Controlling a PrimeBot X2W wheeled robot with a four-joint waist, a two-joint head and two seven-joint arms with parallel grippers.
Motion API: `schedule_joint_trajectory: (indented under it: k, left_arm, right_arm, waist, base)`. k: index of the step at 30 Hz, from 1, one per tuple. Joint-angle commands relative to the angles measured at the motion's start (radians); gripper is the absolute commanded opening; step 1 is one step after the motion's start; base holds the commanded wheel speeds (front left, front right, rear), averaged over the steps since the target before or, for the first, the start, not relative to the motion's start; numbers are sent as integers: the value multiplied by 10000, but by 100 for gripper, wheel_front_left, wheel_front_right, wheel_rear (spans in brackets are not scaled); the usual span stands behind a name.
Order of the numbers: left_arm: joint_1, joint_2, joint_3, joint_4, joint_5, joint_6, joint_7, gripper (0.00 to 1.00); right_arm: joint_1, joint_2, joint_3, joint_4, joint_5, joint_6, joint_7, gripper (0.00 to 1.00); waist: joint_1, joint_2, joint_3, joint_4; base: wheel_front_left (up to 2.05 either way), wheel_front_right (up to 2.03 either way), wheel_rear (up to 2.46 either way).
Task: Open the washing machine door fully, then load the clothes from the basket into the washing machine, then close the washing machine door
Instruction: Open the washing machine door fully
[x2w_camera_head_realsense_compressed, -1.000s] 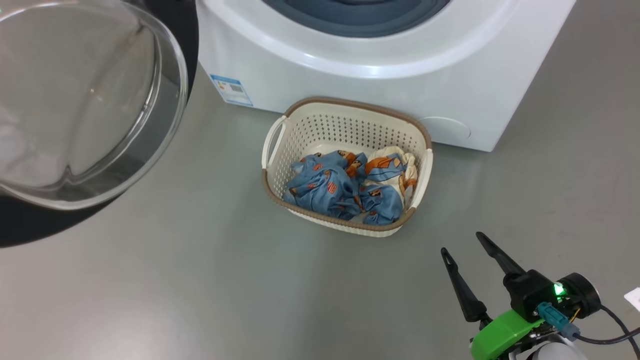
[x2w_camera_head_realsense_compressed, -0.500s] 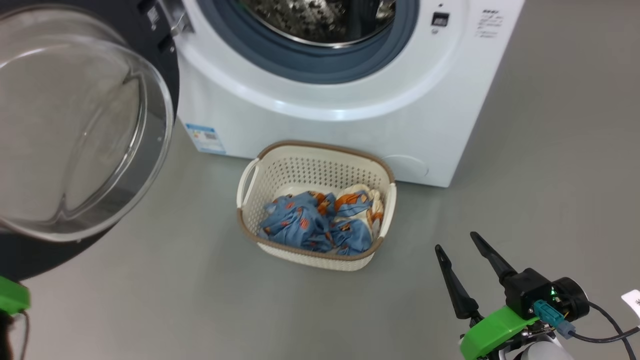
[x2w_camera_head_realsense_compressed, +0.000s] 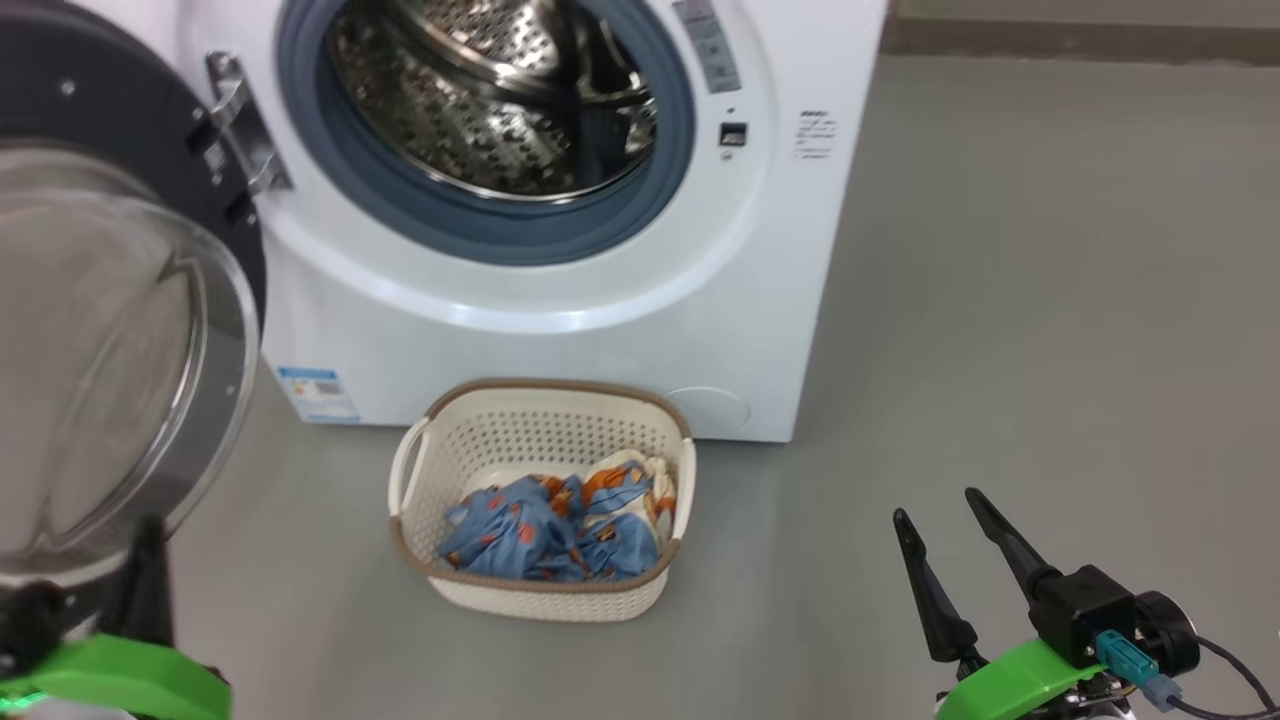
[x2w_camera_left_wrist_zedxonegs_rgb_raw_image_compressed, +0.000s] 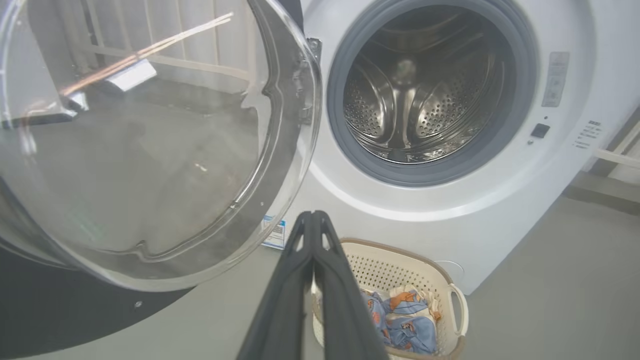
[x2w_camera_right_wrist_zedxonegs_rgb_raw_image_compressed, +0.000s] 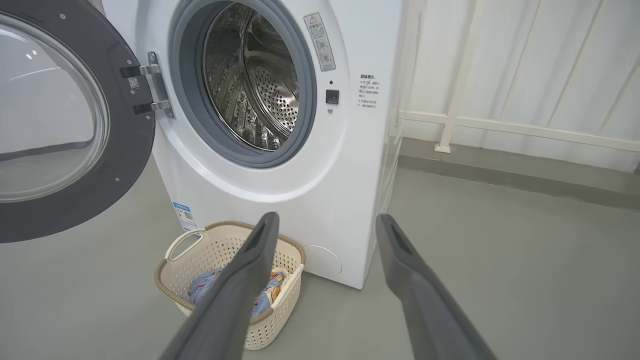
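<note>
Two things differ from a second ago, and they come from the head camera lifting and the left arm moving, not from the objects. The steel drum (x2w_camera_head_realsense_compressed: 490, 100) of the washing machine (x2w_camera_head_realsense_compressed: 560, 340) now shows where only its lower front did, and the left gripper (x2w_camera_left_wrist_zedxonegs_rgb_raw_image_compressed: 312, 217) has come into the head view's lower left corner. The basket (x2w_camera_head_realsense_compressed: 545, 387) sits as before on the floor (x2w_camera_head_realsense_compressed: 1000, 300), just in front of the machine's bottom edge, with the blue and orange clothes (x2w_camera_head_realsense_compressed: 550, 530) bunched inside.

The washing machine door (x2w_camera_head_realsense_compressed: 110, 350) hangs swung out to the left on its hinge, well clear of the opening. The left gripper's fingers are pressed together on nothing, near the door's glass. The right gripper (x2w_camera_head_realsense_compressed: 936, 504) holds its fingers wide apart and empty, well to the right of the basket.

Opening looks done. The drum looks empty, so loading has yet to start.
</note>
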Motion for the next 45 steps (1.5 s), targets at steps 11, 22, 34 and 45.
schedule_joint_trajectory:
  k: [11,22,34,45]
  left_arm:
    - [1164,-605,-233,-1847,164,531,-11,0]
    - [1746,-1142,-342,-2463,28,585,-458,0]
    - [1748,-1304,-537,-2185,200,387,-676,100]
    - [1713,-1357,-609,-1978,502,250,-778,100]
  right_arm:
    - [-2,45,194,-679,277,16,-119,100]
    - [22,46,107,-1001,288,16,-120,100]
    - [68,46,55,-928,346,16,-120,100]
    - [92,47,70,-815,295,16,-120,100]
  waist:
    - [0,0,-615,-1467]
    - [0,0,-515,-1918]
    - [0,0,-549,-1896]
    - [0,0,-658,-1880]
  base:
    - [0,0,0]
    - [0,0,0]
    - [0,0,0]
    - [0,0,0]
